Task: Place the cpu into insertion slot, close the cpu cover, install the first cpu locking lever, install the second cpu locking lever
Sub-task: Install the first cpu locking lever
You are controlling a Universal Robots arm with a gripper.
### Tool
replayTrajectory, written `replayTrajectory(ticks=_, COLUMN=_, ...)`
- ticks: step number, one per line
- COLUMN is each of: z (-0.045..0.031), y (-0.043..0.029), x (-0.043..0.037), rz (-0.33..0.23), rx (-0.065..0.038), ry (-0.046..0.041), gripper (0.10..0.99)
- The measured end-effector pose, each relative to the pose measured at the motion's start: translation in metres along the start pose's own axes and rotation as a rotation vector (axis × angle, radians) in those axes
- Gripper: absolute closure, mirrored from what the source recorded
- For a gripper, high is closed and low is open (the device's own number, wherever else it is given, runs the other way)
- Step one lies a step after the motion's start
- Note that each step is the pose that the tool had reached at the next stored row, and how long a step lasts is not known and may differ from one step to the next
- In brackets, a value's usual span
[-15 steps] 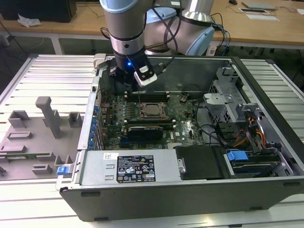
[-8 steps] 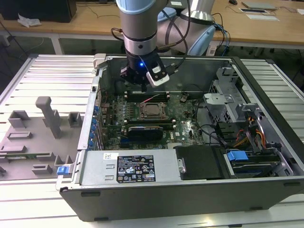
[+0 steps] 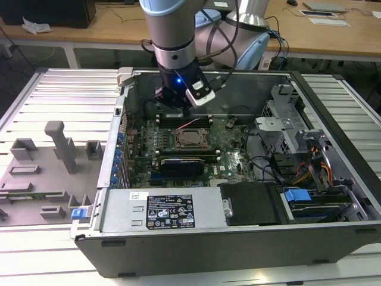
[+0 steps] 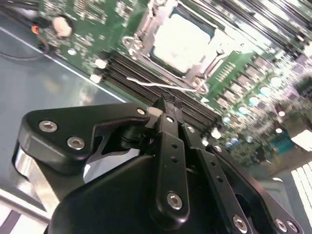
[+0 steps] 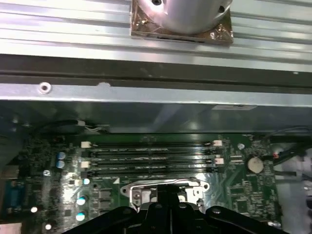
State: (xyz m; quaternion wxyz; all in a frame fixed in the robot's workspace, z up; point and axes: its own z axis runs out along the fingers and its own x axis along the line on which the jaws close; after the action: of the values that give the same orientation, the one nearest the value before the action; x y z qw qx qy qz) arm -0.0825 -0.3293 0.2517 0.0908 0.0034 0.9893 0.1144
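The cpu (image 4: 181,38) shows its silver face, lying flat in the insertion slot, which is hidden under it. The cpu cover (image 4: 157,13), a silver frame, lies flat around the chip. A thin pale rod (image 4: 161,87) runs along the socket side nearest my gripper; I cannot tell if it is a locking lever. My gripper (image 4: 165,104) hovers above the memory slots beside the socket, fingers pressed together, holding nothing. In the exterior view the gripper (image 3: 176,109) hangs just behind the cpu (image 3: 191,139) inside the open case. The first wrist view shows the fingers (image 5: 165,200) over the socket frame (image 5: 139,187).
Long black memory slots (image 5: 151,158) lie between the socket and the case's back wall (image 5: 146,92). A black module (image 3: 181,164) sits in front of the socket. The power supply (image 3: 161,210) and drive bays (image 3: 309,179) fill the case's front and right. A grey fixture tray (image 3: 41,173) lies outside.
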Motion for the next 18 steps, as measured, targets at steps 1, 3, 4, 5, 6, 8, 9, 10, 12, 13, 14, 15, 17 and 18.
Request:
replayTrajectory(ticks=1, z=0.0004, y=-0.0001, x=0.0000, rz=-0.001, rx=0.000, ry=-0.0051, gripper=0.980)
replayTrajectory(ticks=3, z=0.0012, y=-0.0003, x=0.0002, rz=-0.004, rx=-0.001, ry=-0.0163, gripper=0.980)
replayTrajectory(ticks=4, z=0.0016, y=-0.0004, x=0.0003, rz=-0.005, rx=-0.001, ry=-0.0223, gripper=0.980)
replayTrajectory(ticks=5, z=0.0020, y=-0.0005, x=0.0004, rz=-0.006, rx=-0.001, ry=-0.0279, gripper=0.980)
replayTrajectory(ticks=6, z=0.0027, y=-0.0006, x=0.0005, rz=-0.008, rx=-0.001, ry=-0.0351, gripper=0.980)
replayTrajectory(ticks=8, z=0.0047, y=-0.0011, x=0.0009, rz=-0.011, rx=-0.001, ry=-0.0468, gripper=0.980)
replayTrajectory(ticks=9, z=0.0067, y=-0.0016, x=0.0012, rz=-0.012, rx=-0.001, ry=-0.0507, gripper=0.980)
replayTrajectory(ticks=10, z=0.0095, y=-0.0023, x=0.0018, rz=-0.012, rx=-0.001, ry=-0.0523, gripper=0.980)
replayTrajectory(ticks=12, z=0.0134, y=-0.0032, x=0.0025, rz=-0.012, rx=-0.002, ry=-0.0532, gripper=0.980)
replayTrajectory(ticks=13, z=0.0155, y=-0.0037, x=0.0028, rz=-0.012, rx=-0.002, ry=-0.0535, gripper=0.980)
replayTrajectory(ticks=14, z=0.0167, y=-0.0039, x=0.0029, rz=-0.012, rx=-0.002, ry=-0.0536, gripper=0.980)
replayTrajectory(ticks=15, z=0.0183, y=-0.0043, x=0.0026, rz=-0.012, rx=-0.002, ry=-0.0536, gripper=0.980)
replayTrajectory(ticks=17, z=0.0200, y=-0.0039, x=0.0019, rz=-0.012, rx=-0.001, ry=-0.0535, gripper=0.980)
replayTrajectory(ticks=18, z=0.0210, y=-0.0033, x=0.0014, rz=-0.012, rx=-0.001, ry=-0.0537, gripper=0.980)
